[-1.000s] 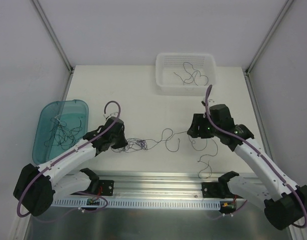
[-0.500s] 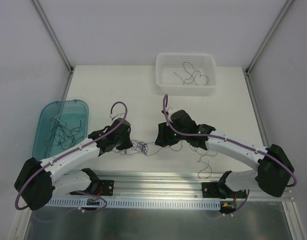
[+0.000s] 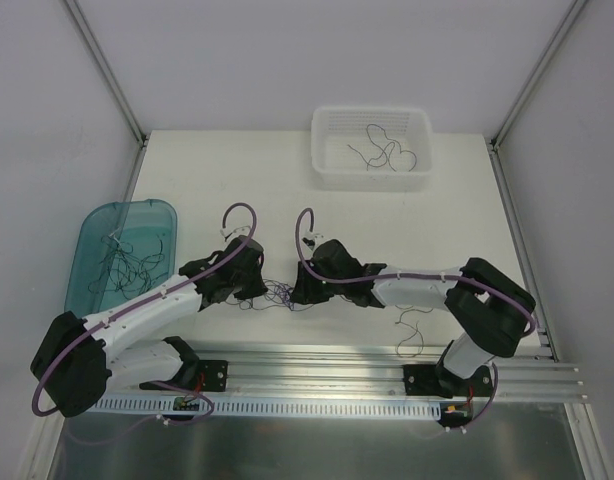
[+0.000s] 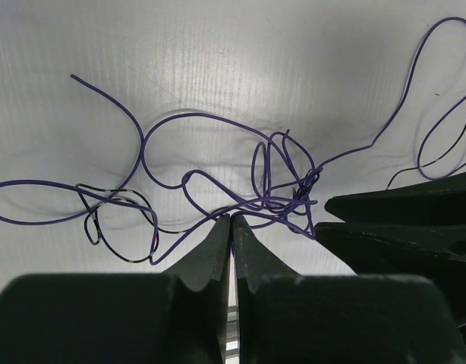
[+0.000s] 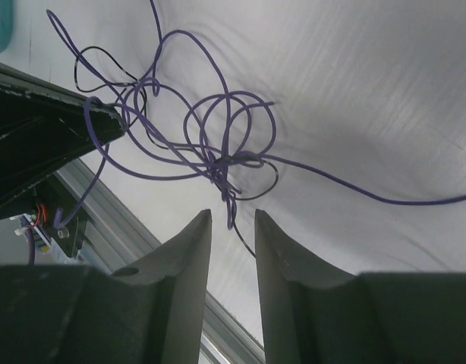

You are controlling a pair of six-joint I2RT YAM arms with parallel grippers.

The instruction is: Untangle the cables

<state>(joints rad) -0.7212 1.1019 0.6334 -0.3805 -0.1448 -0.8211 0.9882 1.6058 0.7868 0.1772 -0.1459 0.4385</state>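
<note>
Cables (image 3: 277, 293), purple and black, are seen knotted on the white table (image 3: 237, 180), near its front edge. The left gripper (image 4: 231, 221) is pinched shut on a purple strand; the right gripper (image 5: 232, 214) is held narrowly apart, a loose end between its jaws.

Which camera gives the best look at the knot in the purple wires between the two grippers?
The right wrist view: the knot sits centred and close, each strand traceable. The left wrist view shows it off to one side. The top view shows only a tiny smudge.
</note>
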